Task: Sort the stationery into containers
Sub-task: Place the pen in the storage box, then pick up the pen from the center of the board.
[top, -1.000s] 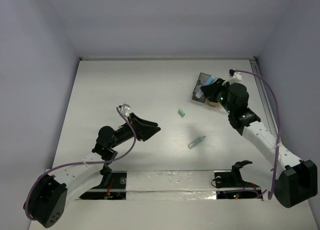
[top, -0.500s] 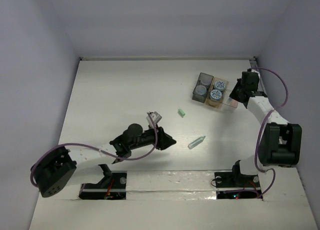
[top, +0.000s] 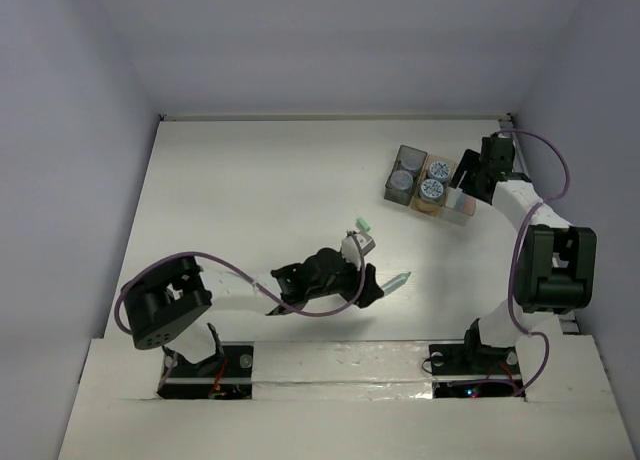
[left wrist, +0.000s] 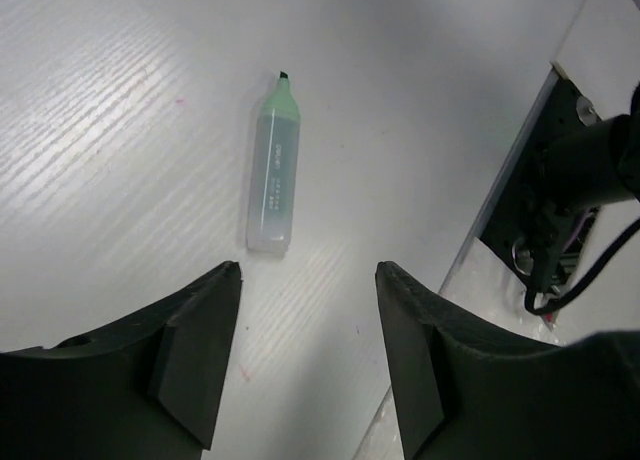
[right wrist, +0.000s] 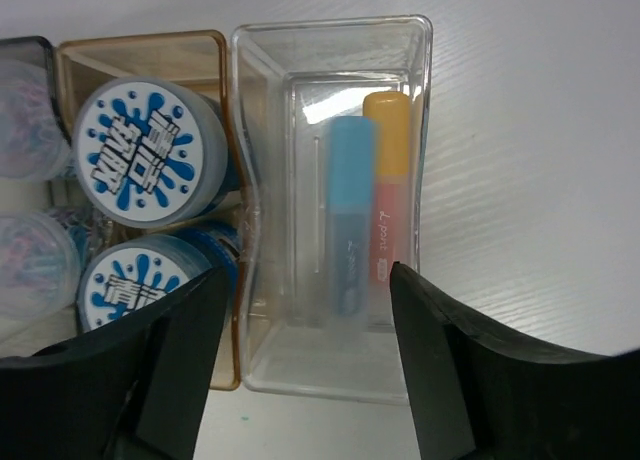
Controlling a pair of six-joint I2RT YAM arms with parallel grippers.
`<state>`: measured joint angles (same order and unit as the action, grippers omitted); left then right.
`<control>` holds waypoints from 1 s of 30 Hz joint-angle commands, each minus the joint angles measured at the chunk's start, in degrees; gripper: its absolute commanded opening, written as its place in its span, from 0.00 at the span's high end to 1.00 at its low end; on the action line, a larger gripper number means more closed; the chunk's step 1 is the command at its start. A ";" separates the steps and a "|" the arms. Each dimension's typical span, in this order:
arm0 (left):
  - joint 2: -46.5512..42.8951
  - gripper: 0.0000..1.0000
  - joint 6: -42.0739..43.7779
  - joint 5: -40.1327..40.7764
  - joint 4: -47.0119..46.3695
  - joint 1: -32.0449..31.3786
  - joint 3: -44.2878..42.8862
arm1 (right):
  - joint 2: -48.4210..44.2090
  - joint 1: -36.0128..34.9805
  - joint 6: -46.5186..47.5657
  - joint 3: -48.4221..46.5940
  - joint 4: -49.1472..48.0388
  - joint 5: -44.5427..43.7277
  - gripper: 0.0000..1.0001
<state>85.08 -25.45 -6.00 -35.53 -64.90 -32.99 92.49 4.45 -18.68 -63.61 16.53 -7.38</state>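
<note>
Left gripper (left wrist: 308,280): jaws apart, nothing between them. It hangs low over the white table (top: 250,180). A mint green highlighter (left wrist: 272,170) lies flat just ahead of the fingertips, bare tip pointing away, and touches neither finger. We also note a small mint green piece (top: 363,224) lying alone further up the table, well apart from the highlighter.

Right gripper (right wrist: 308,280): jaws apart, empty, poised above the clear tray (right wrist: 425,130). A light blue stick (right wrist: 350,180) and an orange stick (right wrist: 387,140) lie side by side in that tray, touching. The adjoining tan tray (right wrist: 150,48) holds two jars with blue-white lids (right wrist: 148,153). The dark grey tray (right wrist: 25,45) is only partly in view in the right wrist picture.
</note>
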 commanded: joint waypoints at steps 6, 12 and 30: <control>10.35 0.44 6.46 8.28 9.77 -0.40 -12.61 | -11.70 -0.05 -2.24 5.24 -7.81 6.93 0.24; 15.63 0.43 10.60 3.80 12.32 -1.71 -17.54 | -21.46 -3.39 -4.44 13.86 -12.75 13.09 0.24; 26.88 0.67 12.45 22.51 22.69 -7.08 -25.28 | -36.14 -4.71 -7.25 22.21 -15.31 18.98 0.28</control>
<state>108.99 -12.80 11.57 -18.98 -72.03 -57.91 58.81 -0.03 -25.32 -42.28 4.16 10.26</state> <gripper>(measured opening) 0.333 0.725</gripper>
